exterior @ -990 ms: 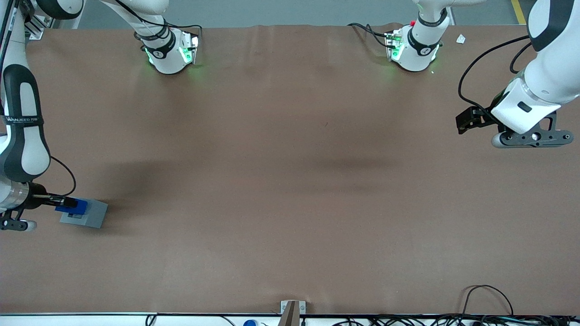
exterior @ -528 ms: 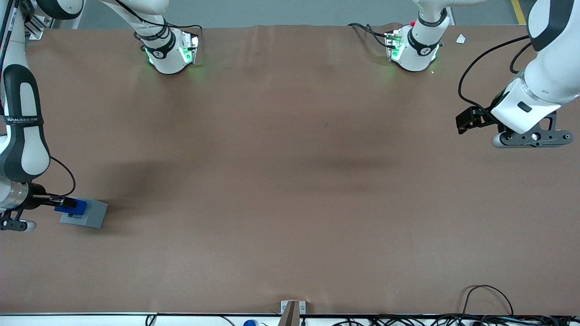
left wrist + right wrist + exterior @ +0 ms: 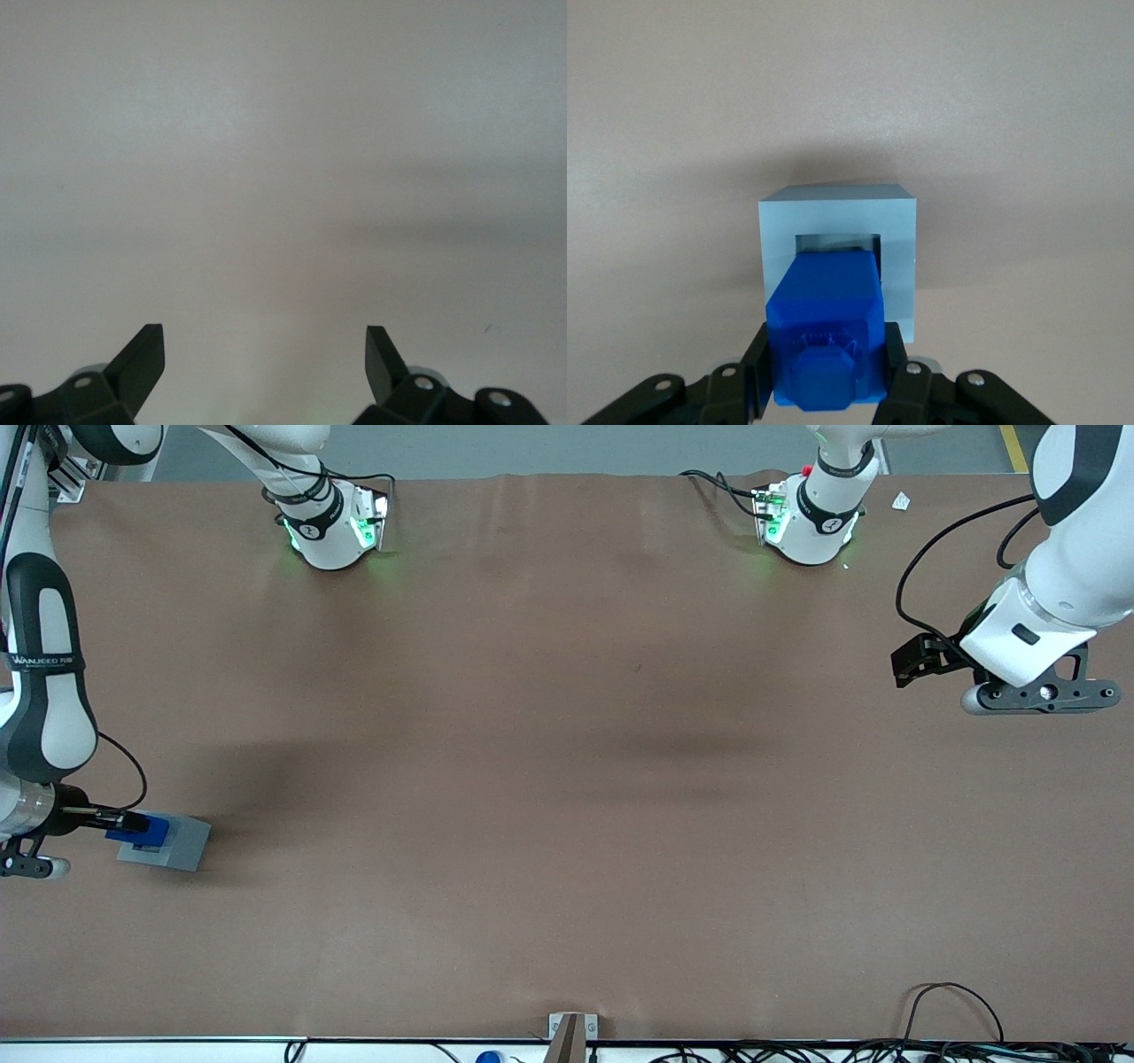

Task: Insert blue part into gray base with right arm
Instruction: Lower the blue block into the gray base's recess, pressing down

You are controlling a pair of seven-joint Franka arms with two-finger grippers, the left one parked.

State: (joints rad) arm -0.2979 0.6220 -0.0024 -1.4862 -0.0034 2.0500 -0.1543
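Note:
The gray base (image 3: 168,844) sits on the brown table at the working arm's end, near the table's side edge. My right gripper (image 3: 133,821) is shut on the blue part (image 3: 146,830) and holds it over the base. In the right wrist view the black fingers (image 3: 757,363) clamp both sides of the blue part (image 3: 828,328). Its raised stub points toward the camera. Its lower end reaches the square recess (image 3: 837,241) in the top of the gray base (image 3: 899,266). I cannot tell how deep it sits.
Both arm bases (image 3: 332,522) stand at the table edge farthest from the front camera. Cables (image 3: 948,1010) lie along the edge nearest the camera, with a small bracket (image 3: 571,1032) at its middle. The brown table cover (image 3: 567,779) spans the view.
My right arm and the blue part have shifted very slightly toward the table's side edge. The gray base has not moved.

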